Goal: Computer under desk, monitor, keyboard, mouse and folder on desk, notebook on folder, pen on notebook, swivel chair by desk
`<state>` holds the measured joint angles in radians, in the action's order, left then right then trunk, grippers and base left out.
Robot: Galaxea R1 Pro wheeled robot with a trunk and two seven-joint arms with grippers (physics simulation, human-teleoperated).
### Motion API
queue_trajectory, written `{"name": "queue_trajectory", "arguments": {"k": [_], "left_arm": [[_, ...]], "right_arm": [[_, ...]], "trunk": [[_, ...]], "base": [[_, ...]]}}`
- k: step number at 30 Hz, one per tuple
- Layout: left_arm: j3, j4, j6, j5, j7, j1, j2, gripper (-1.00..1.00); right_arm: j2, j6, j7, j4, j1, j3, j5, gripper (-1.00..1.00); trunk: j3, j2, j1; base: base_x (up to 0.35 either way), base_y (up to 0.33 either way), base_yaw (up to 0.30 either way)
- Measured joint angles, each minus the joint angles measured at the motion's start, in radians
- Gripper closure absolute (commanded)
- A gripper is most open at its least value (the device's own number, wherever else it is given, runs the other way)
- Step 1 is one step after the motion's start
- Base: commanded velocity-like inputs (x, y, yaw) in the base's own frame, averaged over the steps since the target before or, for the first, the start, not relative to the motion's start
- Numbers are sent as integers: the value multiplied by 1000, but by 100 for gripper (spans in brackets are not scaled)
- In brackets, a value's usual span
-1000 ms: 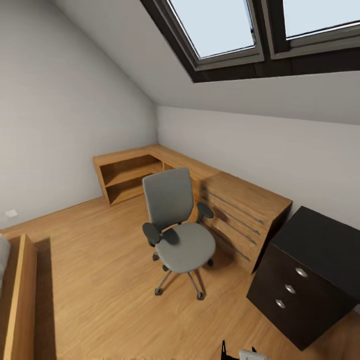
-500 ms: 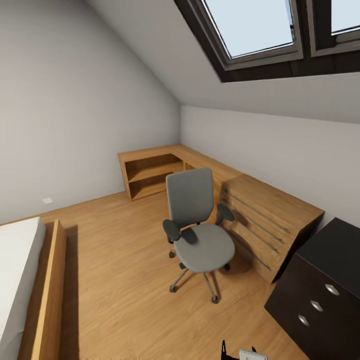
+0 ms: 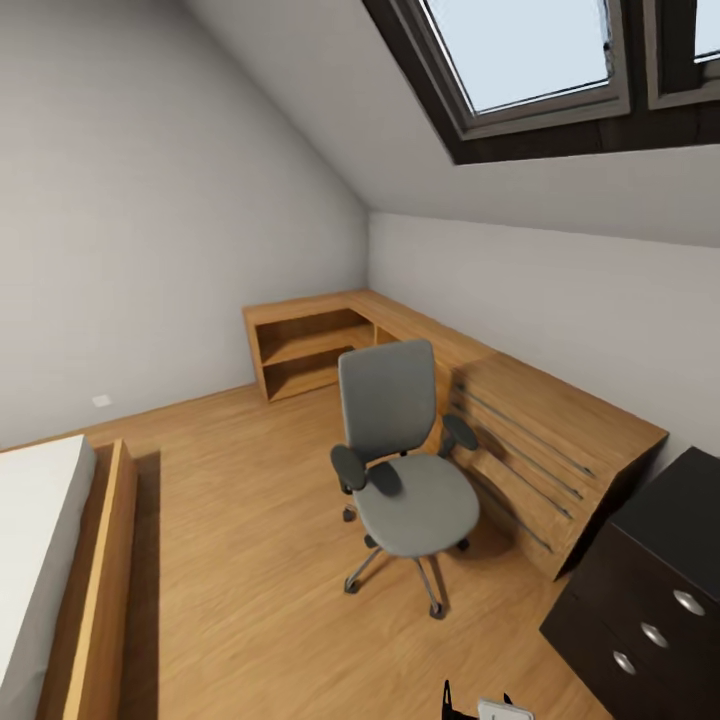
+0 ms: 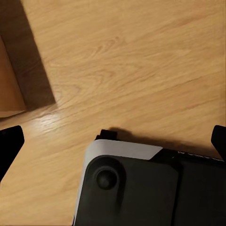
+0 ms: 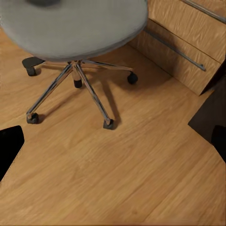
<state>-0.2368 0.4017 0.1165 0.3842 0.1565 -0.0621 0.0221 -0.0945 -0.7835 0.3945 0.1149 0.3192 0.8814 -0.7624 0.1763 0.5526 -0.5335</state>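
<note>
Head view takes in an attic bedroom under a skylight (image 3: 530, 60): the swivel chair (image 3: 405, 470) stands on the wood floor (image 3: 240, 560) in front of a light-wood chest with bar handles (image 3: 545, 450), which continues into a low wooden shelf unit (image 3: 305, 345) in the corner. The chair's seat is bare here, with no blue folder on it. The black desk's drawer unit (image 3: 650, 590), with round silver knobs, sits beside the chest, and a bed's wooden frame (image 3: 95, 580) borders the floor on the opposite side.

In the right wrist view the chair's chrome star base (image 5: 77, 82) and castors lie ahead of the right gripper (image 5: 113, 141), well apart from it, with the chest's bar handles beyond and a dark corner of the desk off to one side. Only dark fingertip edges show at the frame's two sides, so the jaws stand wide with nothing between them. The left gripper (image 4: 113, 141) hangs likewise wide and empty over bare floor, above the robot's own base (image 4: 136, 188).

Both arms look tucked low, probably for travel, since the robot seems to be surveying the room and nothing is within reach. The chair stands near the chest and not yet next to the desk.
</note>
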Motion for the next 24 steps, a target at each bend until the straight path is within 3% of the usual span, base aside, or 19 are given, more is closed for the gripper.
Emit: {"name": "queue_trajectory", "arguments": {"k": [10,24], "left_arm": [[0,0,0,0,0,0,0,-100],[0,0,0,-1,0,0,0,-100]], "right_arm": [[1,-1,0,0,0,1,0,-100],[0,-1,-2,0,0,3,2,-100]], "trunk": [[-2,0,0],[-11,0,0]], "base": [[283,0,220],[45,0,263]]}}
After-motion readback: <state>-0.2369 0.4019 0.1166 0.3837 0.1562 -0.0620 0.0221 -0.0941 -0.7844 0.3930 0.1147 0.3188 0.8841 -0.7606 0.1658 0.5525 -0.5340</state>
